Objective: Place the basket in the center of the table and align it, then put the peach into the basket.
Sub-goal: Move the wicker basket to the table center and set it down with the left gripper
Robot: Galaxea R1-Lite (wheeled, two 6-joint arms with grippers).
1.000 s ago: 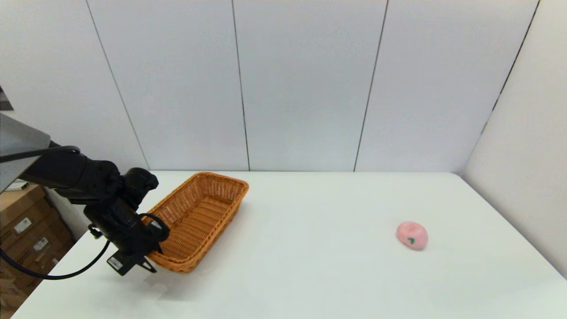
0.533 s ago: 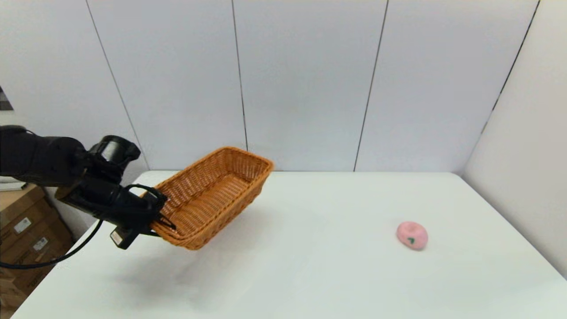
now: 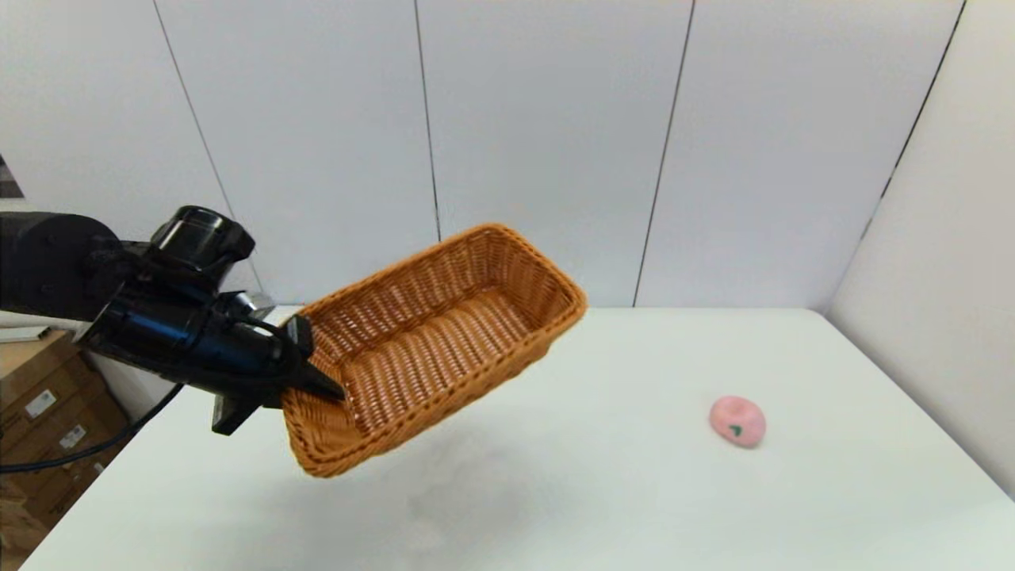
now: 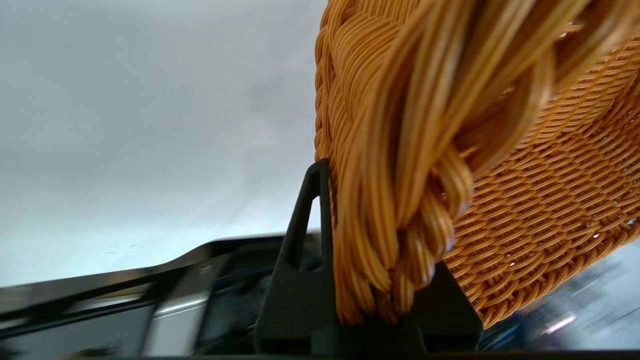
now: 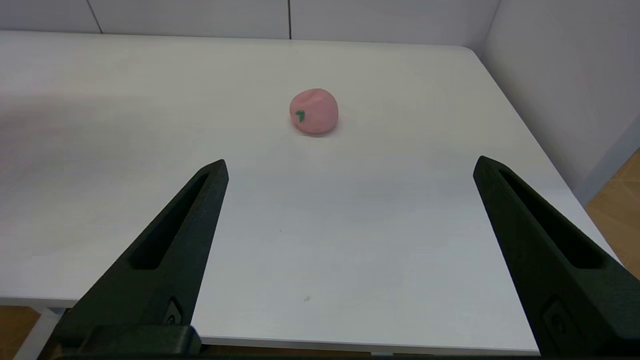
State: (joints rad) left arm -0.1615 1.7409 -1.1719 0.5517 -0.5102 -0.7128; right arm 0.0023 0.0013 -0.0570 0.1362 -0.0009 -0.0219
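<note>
The orange-brown wicker basket (image 3: 432, 349) hangs tilted in the air over the left half of the white table (image 3: 555, 507). My left gripper (image 3: 321, 388) is shut on its near braided rim (image 4: 400, 210), one black finger inside the basket and one outside. The pink peach (image 3: 737, 421) lies on the table at the right, well apart from the basket. In the right wrist view the peach (image 5: 313, 111) lies beyond my right gripper (image 5: 350, 170), which is open, empty and back near the table's front edge. The right arm does not show in the head view.
A shadow of the basket falls on the table (image 5: 150, 150) beneath it. Cardboard boxes (image 3: 47, 412) stand on the floor past the table's left edge. White wall panels close the back and right sides.
My left gripper has lifted the basket off the table and carried it up and to the right, swinging its far end rightward. The peach has not moved.
</note>
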